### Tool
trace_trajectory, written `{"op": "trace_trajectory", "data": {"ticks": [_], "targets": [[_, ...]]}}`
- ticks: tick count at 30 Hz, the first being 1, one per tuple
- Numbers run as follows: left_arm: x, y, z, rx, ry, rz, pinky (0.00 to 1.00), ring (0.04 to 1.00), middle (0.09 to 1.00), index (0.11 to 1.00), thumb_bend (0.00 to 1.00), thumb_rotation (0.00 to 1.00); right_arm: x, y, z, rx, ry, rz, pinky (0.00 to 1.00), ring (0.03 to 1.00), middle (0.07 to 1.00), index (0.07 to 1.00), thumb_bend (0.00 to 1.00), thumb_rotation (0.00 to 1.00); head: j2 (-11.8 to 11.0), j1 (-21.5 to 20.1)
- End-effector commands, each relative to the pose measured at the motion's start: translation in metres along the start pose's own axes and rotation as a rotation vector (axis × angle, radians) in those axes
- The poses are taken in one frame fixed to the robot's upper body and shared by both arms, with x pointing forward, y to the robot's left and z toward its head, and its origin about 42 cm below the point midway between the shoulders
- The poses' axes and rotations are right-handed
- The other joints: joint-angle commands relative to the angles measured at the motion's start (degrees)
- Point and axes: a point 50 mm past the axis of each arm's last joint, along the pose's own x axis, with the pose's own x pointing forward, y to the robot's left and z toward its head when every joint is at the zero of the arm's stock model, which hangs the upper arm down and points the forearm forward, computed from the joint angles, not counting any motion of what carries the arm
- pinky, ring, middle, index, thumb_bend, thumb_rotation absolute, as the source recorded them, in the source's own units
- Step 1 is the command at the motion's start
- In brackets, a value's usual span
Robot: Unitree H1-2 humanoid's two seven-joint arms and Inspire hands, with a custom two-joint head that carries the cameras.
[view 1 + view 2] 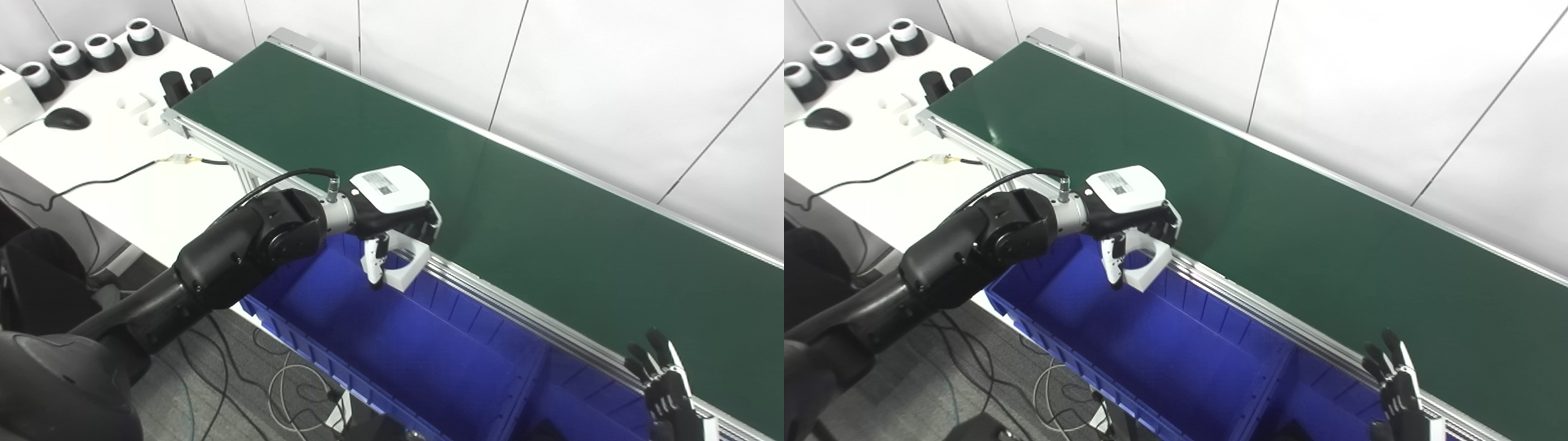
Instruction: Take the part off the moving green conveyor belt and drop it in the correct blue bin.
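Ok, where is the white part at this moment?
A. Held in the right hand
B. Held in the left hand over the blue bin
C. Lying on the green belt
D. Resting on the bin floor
B: the left hand is shut on the white part, which hangs above the far side of the blue bin, just off the belt; the right hand holds nothing.
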Motion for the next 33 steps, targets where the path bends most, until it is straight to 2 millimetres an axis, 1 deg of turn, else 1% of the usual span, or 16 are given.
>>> {"op": "trace_trajectory", "data": {"ticks": [1,4,7,10,12,13,15,18,21,24,26,33], "targets": [[0.002,0.002,-0.007,0.027,0.014,0.05,0.36,0.443,0.473,0.504,0.52,0.0,0.005,0.0,0.014,0.003,-0.09,-0.007,0.81,0.871,0.939,0.909,0.82,0.96,0.1,-0.1],[0.008,-0.018,-0.012,0.016,0.037,0.027,0.32,0.405,0.451,0.522,0.52,0.0,0.004,0.0,0.013,0.011,-0.087,-0.011,0.81,0.872,0.936,0.908,0.85,0.95,0.4,-0.1],[0.012,-0.032,-0.015,0.004,0.061,-0.006,0.34,0.418,0.451,0.528,0.52,0.0,0.004,0.001,0.014,0.017,-0.088,-0.011,0.81,0.868,0.93,0.905,0.85,0.95,0.4,-0.6],[0.016,-0.057,-0.022,0.004,0.084,-0.033,0.36,0.423,0.454,0.524,0.52,0.0,0.004,0.0,0.013,0.007,-0.086,-0.005,0.81,0.867,0.93,0.906,0.86,0.95,0.4,-1.1],[0.017,-0.073,-0.027,0.006,0.104,-0.036,0.39,0.444,0.465,0.514,0.52,0.0,0.004,0.0,0.012,0.002,-0.083,-0.003,0.81,0.866,0.933,0.908,0.86,0.96,0.4,-1.1],[0.017,-0.079,-0.029,0.009,0.114,-0.034,0.42,0.47,0.476,0.504,0.52,0.0,0.004,-0.001,0.011,0.002,-0.081,-0.003,0.81,0.864,0.933,0.906,0.86,0.96,0.4,-1.1],[0.017,-0.094,-0.034,0.014,0.144,-0.039,0.44,0.483,0.48,0.501,0.52,0.0,0.004,-0.001,0.011,0.004,-0.081,-0.003,0.81,0.862,0.932,0.904,0.85,0.95,0.4,-1.2],[0.014,-0.114,-0.036,0.008,0.153,-0.03,0.43,0.471,0.487,0.491,0.53,0.0,0.004,-0.001,0.012,0.004,-0.081,-0.001,0.81,0.863,0.934,0.904,0.85,0.95,0.5,-1.3],[0.01,-0.128,-0.036,-0.002,0.154,-0.035,0.43,0.479,0.485,0.494,0.53,0.0,0.004,-0.001,0.011,0.005,-0.08,0.002,0.81,0.865,0.937,0.906,0.84,0.94,0.5,-1.2],[0.007,-0.139,-0.033,0.004,0.156,-0.066,0.41,0.461,0.474,0.501,0.53,0.0,0.004,-0.001,0.011,0.007,-0.078,0.003,0.81,0.869,0.938,0.909,0.83,0.94,0.4,-1.2],[0.006,-0.143,-0.032,-0.008,0.152,-0.08,0.43,0.472,0.477,0.5,0.53,0.0,0.003,0.0,0.01,0.007,-0.077,0.0,0.81,0.868,0.935,0.908,0.85,0.94,0.3,-1.4],[0.005,-0.145,-0.032,-0.019,0.154,-0.11,0.46,0.488,0.474,0.506,0.52,0.0,0.004,0.001,0.011,0.004,-0.078,0.001,0.81,0.867,0.938,0.911,0.84,0.94,0.2,-1.7]]}}
